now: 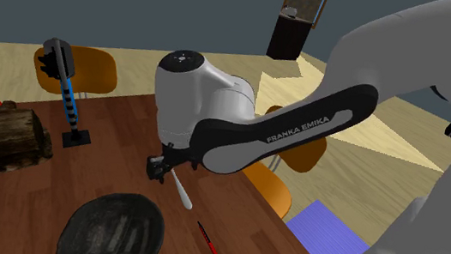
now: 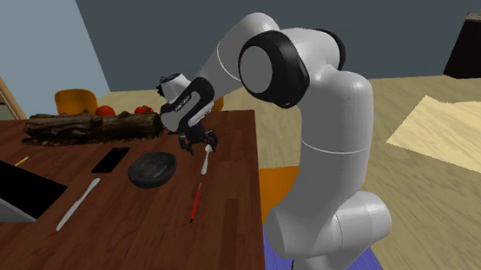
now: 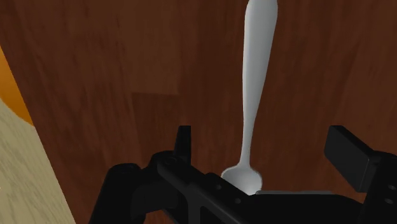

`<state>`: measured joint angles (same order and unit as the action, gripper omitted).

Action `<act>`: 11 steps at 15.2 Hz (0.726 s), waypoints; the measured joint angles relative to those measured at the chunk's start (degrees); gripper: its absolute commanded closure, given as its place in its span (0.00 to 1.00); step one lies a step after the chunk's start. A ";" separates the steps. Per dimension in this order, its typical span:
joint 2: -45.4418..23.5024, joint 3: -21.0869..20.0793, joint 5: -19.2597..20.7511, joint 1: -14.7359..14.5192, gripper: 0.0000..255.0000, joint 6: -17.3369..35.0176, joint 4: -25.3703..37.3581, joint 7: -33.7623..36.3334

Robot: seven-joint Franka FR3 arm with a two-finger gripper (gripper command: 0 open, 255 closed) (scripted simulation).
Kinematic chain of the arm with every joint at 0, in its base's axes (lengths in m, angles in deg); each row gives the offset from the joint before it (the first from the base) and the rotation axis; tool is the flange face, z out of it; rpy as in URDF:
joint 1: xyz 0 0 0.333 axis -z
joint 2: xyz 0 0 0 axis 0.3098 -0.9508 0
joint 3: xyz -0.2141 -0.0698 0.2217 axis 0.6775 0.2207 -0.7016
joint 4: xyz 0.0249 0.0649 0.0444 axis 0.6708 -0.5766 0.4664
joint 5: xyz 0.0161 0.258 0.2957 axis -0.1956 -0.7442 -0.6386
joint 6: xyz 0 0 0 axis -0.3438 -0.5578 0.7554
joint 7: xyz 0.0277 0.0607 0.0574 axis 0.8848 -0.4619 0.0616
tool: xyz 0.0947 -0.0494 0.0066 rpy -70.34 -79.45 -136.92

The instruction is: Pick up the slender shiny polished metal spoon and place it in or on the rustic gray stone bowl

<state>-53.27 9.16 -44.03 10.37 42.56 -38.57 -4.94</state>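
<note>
Item: one arm (image 2: 319, 107), glossy white shells, rounded and tubular. Thick bulbous base (image 2: 336, 226), slimmer links toward the wrist. Joints: dark bands between the shells, with a round black cap (image 2: 268, 62) on the side of the largest. Forearm: black side panel (image 1: 243, 152) carrying white lettering (image 1: 298, 129), "FRANKA EMIKA" (capitals, running along the link). Wrist housing (image 1: 193, 88): white, dome-like, small dark dots on its flat top. Gripper (image 2: 200, 145): all black, angular body, two blocky flat-faced fingers (image 3: 347, 151).

Slender pale spoon (image 1: 181, 191) lies just beside the dark, rough bowl (image 1: 114, 227) (sitting upright), not touching it.
</note>
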 measured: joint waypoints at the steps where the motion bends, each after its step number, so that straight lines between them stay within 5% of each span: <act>1: -0.66 0.11 0.56 -0.08 0.00 0.49 0.01 0.42; 11: -3.39 1.02 3.23 -0.12 0.00 3.89 -1.28 2.09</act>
<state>-56.66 10.17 -40.80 10.25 46.44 -39.85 -2.86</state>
